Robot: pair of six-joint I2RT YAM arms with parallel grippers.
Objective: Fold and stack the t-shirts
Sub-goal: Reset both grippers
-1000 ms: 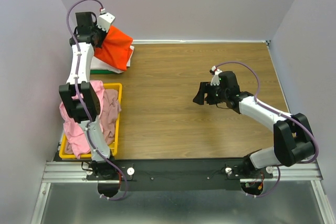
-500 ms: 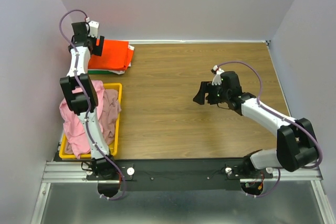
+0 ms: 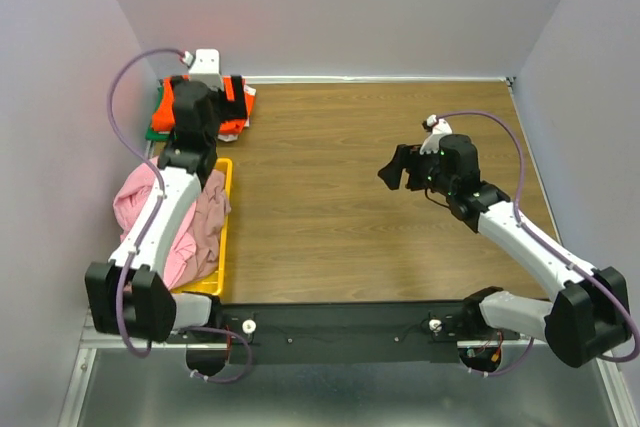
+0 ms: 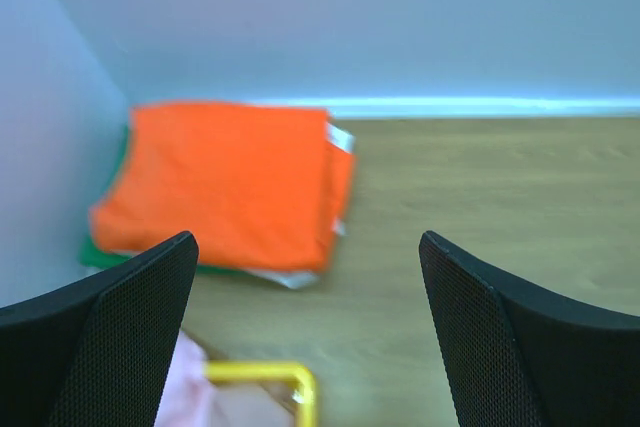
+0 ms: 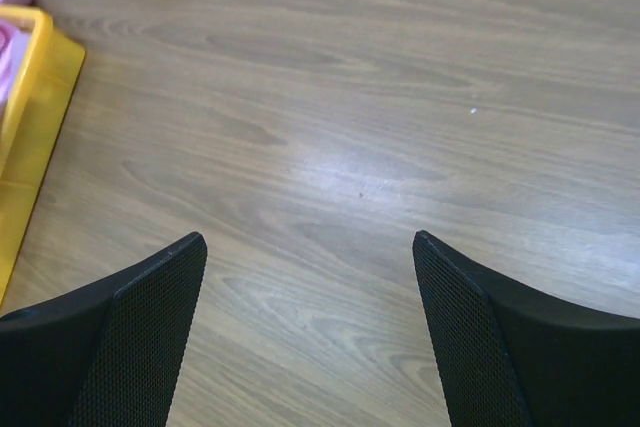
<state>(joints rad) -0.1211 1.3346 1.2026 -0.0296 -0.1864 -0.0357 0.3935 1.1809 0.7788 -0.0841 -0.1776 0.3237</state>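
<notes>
The bright orange t-shirt [image 4: 225,187] lies folded on top of the stack in the far-left corner, and a white t-shirt's edge [image 4: 292,278] peeks out beneath it. My left gripper [image 4: 308,247] hovers open and empty on the near side of that stack [image 3: 238,107]; seen from above, the left gripper [image 3: 210,94] covers part of it. A light pink t-shirt [image 3: 135,205] and a mauve-pink one [image 3: 207,222] lie crumpled in the bin. My right gripper [image 3: 397,169] stands open over bare wood at mid-right, and the right gripper [image 5: 308,242] has nothing between its fingers.
The yellow bin [image 3: 224,209] sits at the near left, with the bin's corner [image 4: 290,379] just below my left fingers. A green t-shirt [image 4: 100,255] lies under the stack. Walls close in the left and the back. The yellow bin [image 5: 35,97] shows left of the right gripper.
My left gripper opened and let go of the orange shirt, which now lies flat on the stack. The left arm then rose a little. The right gripper drifted slightly right.
</notes>
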